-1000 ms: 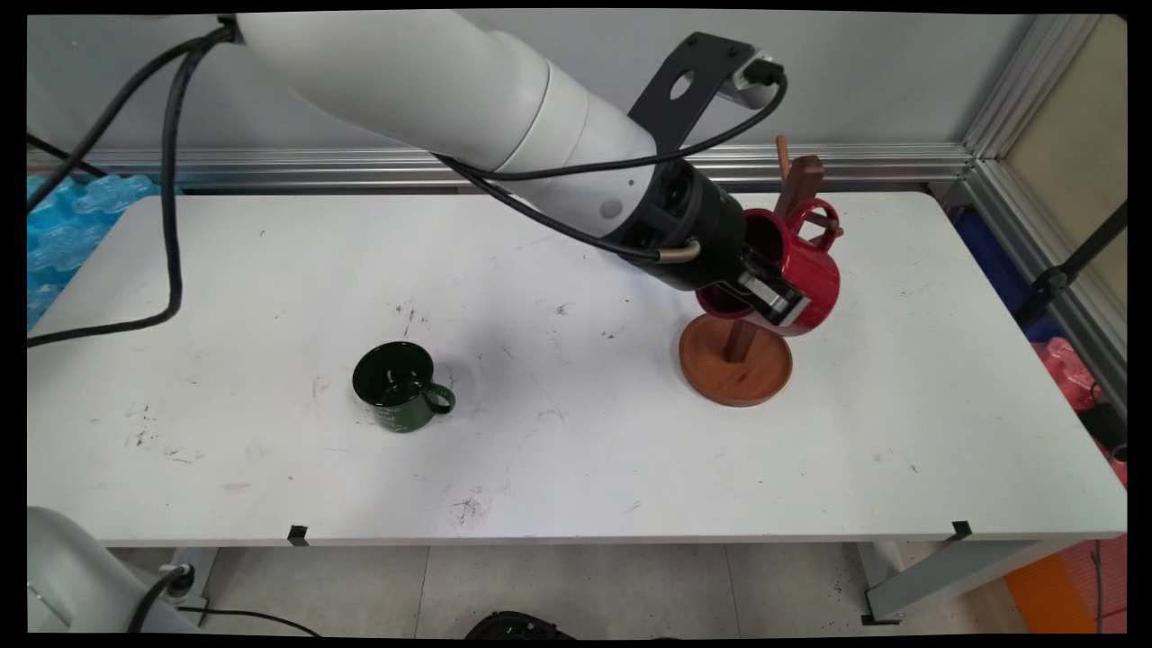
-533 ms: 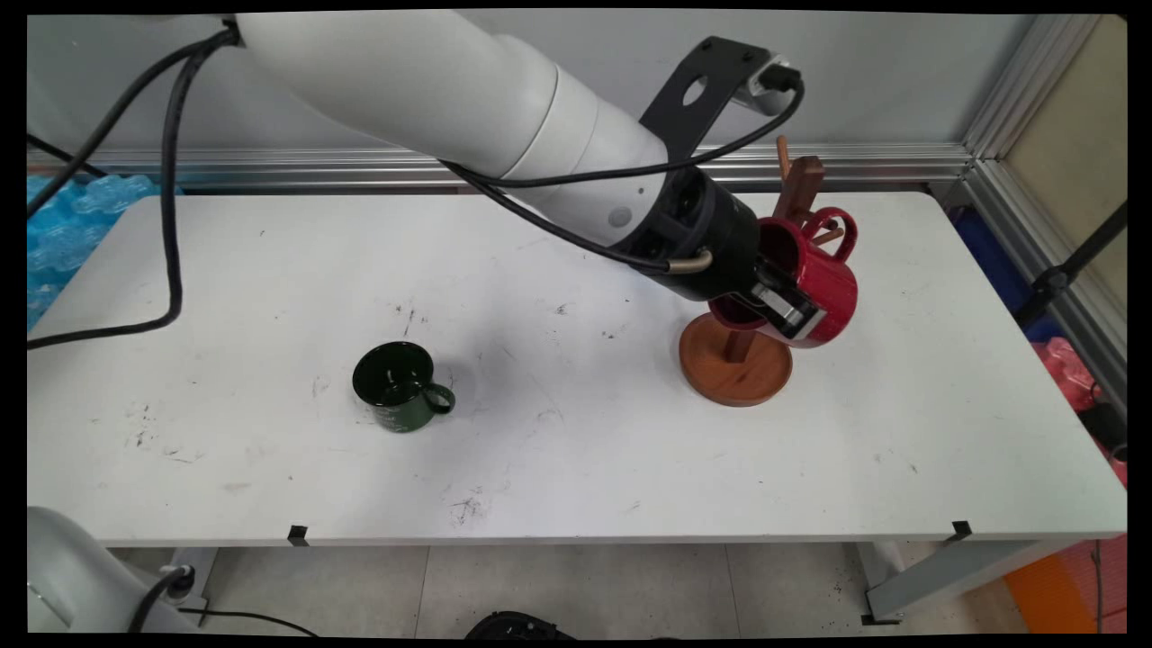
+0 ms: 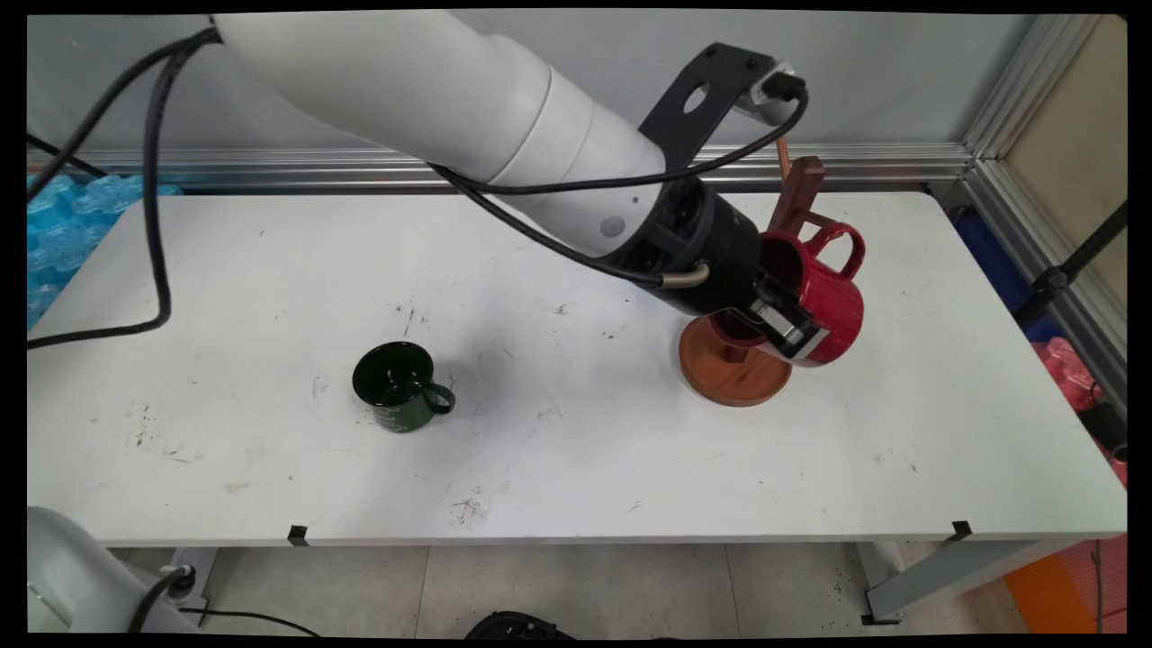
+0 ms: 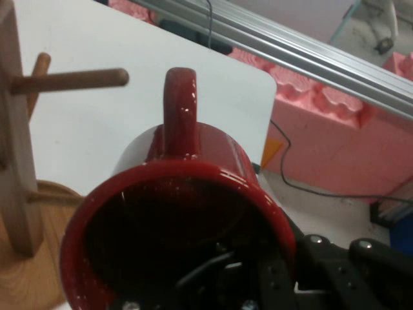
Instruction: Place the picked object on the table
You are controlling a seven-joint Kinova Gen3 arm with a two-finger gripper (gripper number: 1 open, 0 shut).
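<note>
The gripper (image 3: 781, 326) is clamped on the rim of a red mug (image 3: 823, 292), carried tilted in the air above the table's (image 3: 576, 468) far right part, just beside a wooden mug tree (image 3: 733, 364). Its handle (image 4: 179, 106) sits near one peg (image 4: 71, 79), not on it; a firm, steady grip suits here. A green mug (image 3: 396, 387) stands well apart, left of centre.

Red mug (image 3: 823, 292) tilted, handle up; beside wooden mug stand (image 3: 733, 364).

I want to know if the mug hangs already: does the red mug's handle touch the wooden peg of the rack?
Apart. In the hand view, the red mug's handle stands right of the peg, with bare white table between.
</note>
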